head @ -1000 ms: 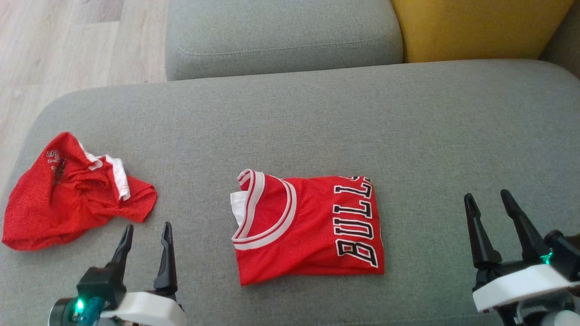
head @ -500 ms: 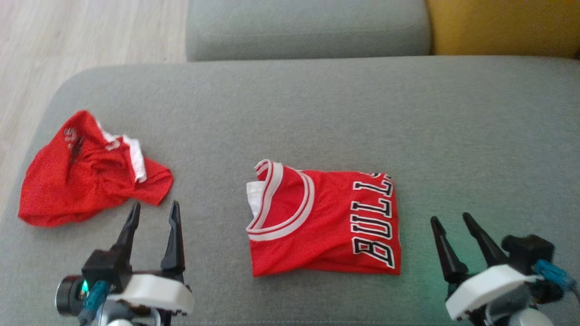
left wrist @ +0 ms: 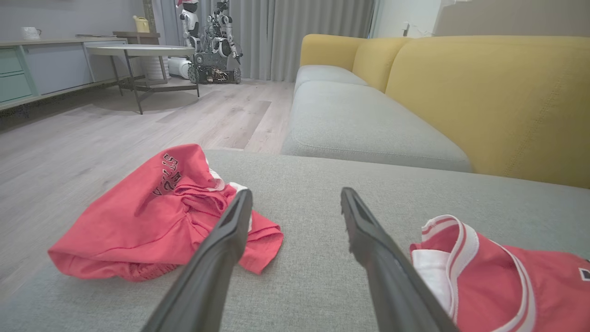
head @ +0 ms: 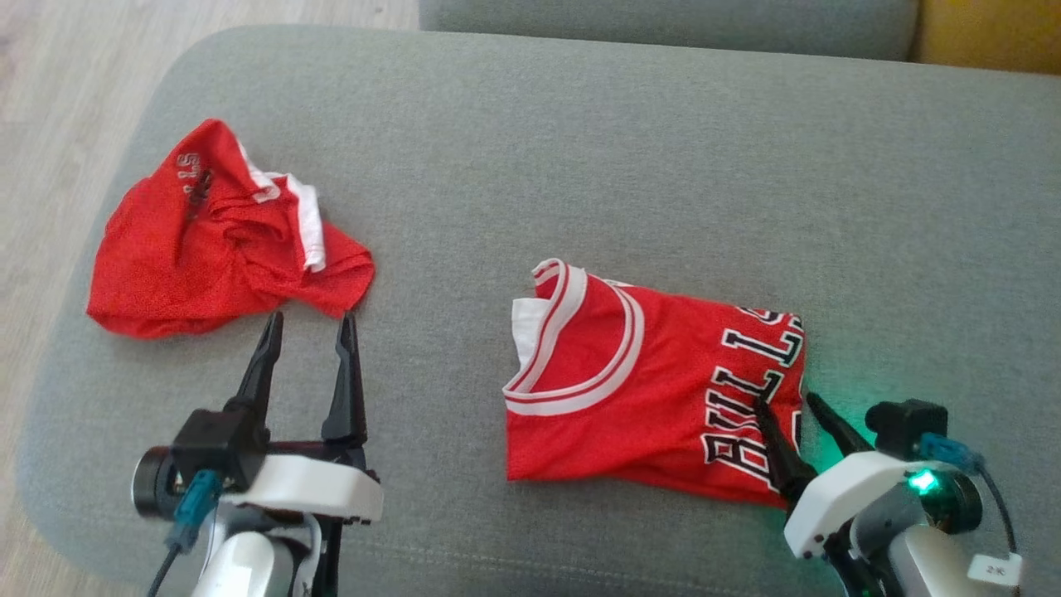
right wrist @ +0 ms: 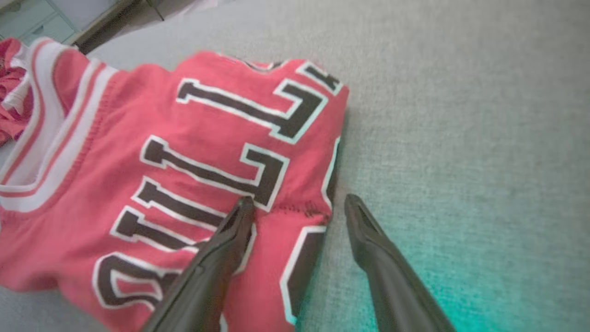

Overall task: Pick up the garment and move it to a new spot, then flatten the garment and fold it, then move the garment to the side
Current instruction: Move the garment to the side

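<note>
Right gripper (head: 783, 400): you're straddling the jersey's (head: 630, 390) edge, fingers spread.
Left gripper (head: 310, 317): you're hovering spread, red heap (head: 207, 249) just ahead.

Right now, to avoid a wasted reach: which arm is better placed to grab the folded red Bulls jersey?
Right. The right claw, open, straddles the folded red Bulls jersey at its edge, one finger over the lettering, one over the grey sofa cushion. The left claw is open, nearer the crumpled red garment.
</note>
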Tool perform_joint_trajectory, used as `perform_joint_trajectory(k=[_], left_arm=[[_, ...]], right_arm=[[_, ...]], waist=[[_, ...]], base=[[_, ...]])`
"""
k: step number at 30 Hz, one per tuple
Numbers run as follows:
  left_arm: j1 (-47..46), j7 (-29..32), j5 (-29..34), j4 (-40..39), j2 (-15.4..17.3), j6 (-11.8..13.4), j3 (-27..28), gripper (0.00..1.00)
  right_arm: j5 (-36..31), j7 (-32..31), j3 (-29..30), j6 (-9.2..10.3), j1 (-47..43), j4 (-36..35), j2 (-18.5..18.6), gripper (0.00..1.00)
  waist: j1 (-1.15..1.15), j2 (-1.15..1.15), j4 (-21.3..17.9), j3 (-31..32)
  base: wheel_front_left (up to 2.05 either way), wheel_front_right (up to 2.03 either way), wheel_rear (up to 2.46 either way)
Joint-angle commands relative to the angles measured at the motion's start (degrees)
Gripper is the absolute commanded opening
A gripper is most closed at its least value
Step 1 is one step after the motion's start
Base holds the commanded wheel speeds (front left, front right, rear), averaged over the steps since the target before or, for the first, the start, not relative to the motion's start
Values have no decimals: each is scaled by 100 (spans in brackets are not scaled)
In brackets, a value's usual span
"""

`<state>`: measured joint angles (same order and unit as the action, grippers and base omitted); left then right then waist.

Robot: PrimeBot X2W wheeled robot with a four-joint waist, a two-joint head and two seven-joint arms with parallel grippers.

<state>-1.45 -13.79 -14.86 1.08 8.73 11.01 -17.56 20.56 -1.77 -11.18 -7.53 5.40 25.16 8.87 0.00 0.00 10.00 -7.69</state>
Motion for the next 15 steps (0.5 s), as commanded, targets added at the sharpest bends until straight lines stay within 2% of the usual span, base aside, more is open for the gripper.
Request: perform_joint_trajectory(k=[1,2,3,4,5,10,15], left_arm=[[-287,-80,38,-167,18,-20,219,100],[-298,-91,46,-166,1,-24,228,100],[-304,-99,56,-165,-11,-30,236,100],[-308,-104,65,-164,-21,-34,246,100],[-312,-109,73,-164,-32,-39,257,100],[-299,-117,111,-194,-70,-66,334,100],[-255,-119,167,-251,-85,-110,415,100]], right_arm=[[39,-57,-149,4,170,-30,13,100],[66,-94,-168,4,200,56,12,100],[101,-121,-189,4,229,124,10,58],[123,-130,-211,4,259,171,15,20],[138,-132,-232,4,286,202,21,0],[169,-61,-322,4,431,171,99,0],[87,36,-413,4,617,-47,299,0]], waist=[[0,0,47,-39],[0,0,56,-41],[0,0,59,-43],[0,0,59,-48],[0,0,54,-53],[0,0,-66,-47],[0,0,-385,-41]], base=[[0,0,0],[0,0,0],[0,0,0],[0,0,0],[0,0,0],[0,0,0],[0,0,0]])
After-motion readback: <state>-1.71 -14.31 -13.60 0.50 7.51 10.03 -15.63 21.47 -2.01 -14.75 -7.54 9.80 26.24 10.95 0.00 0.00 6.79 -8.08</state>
